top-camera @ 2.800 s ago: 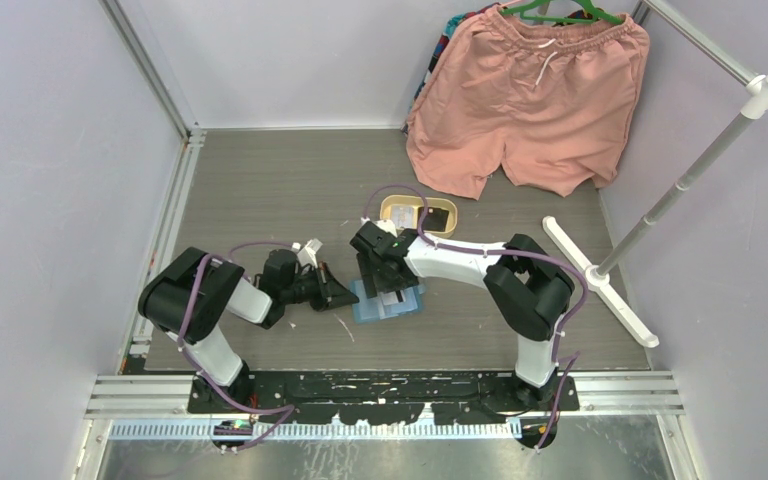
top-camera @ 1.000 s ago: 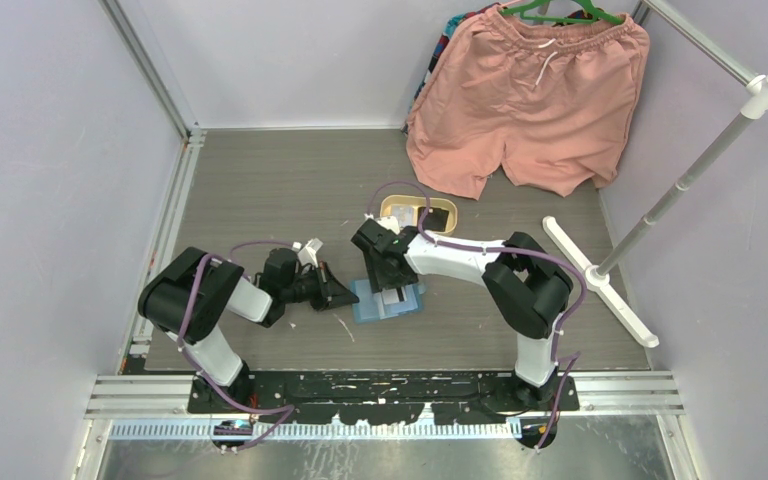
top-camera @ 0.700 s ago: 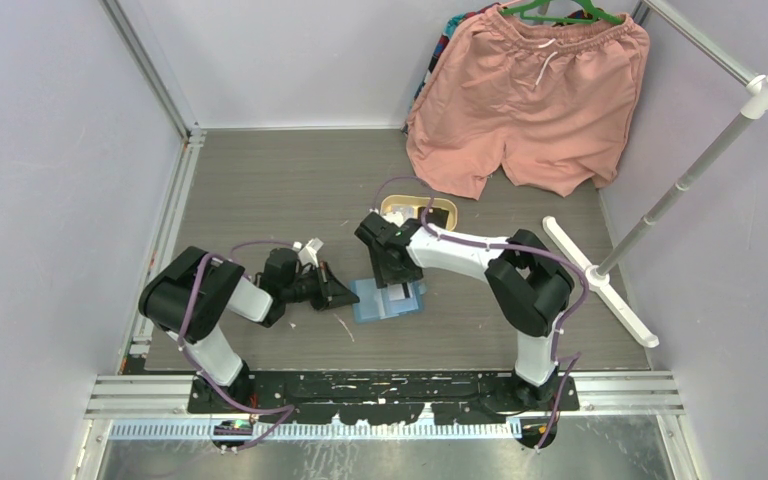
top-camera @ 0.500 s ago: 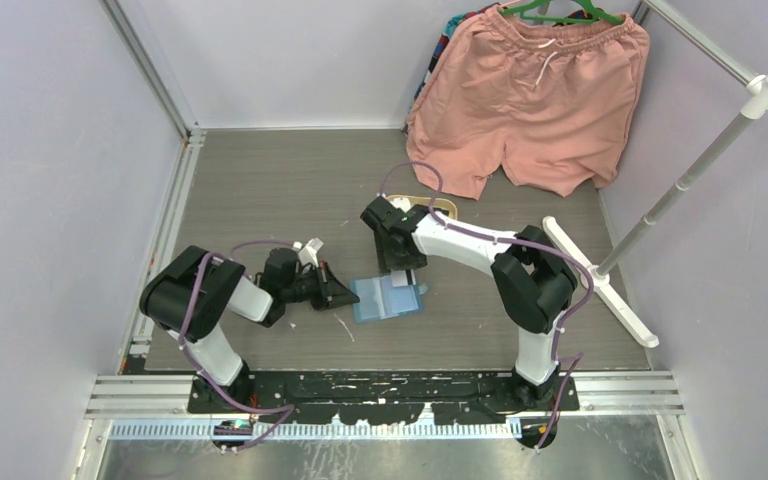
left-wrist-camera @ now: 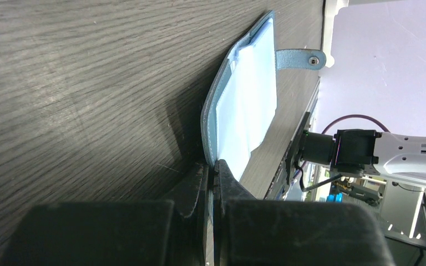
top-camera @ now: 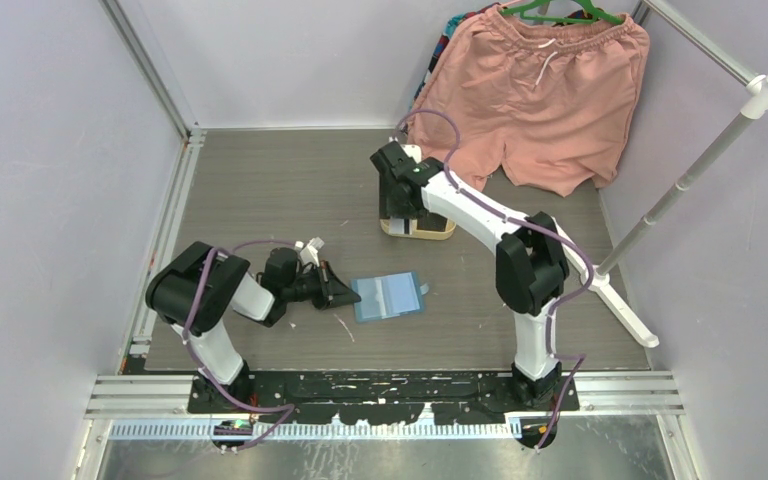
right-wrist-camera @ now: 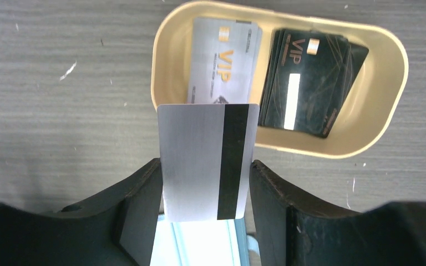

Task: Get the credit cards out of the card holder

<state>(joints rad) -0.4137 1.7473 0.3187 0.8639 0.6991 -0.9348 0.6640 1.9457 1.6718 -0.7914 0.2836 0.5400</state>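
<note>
The teal-blue card holder lies open on the table, its light inside up and its snap tab out to the side. My left gripper is shut on the card holder's near edge. My right gripper is over the oval tan tray, shut on a silver credit card with a black stripe, held by its long edges. In the tray lie a silver VIP card and a small stack of black VIP cards. The card holder shows as a pale blue patch below the held card.
Pink shorts hang on a hanger at the back right. A white clothes rack stands at the right, its foot on the table. Metal frame rails run along the left side.
My right gripper has lifted off the card holder with the silver card and moved back to over the tan tray. The left gripper has kept its hold on the card holder.
</note>
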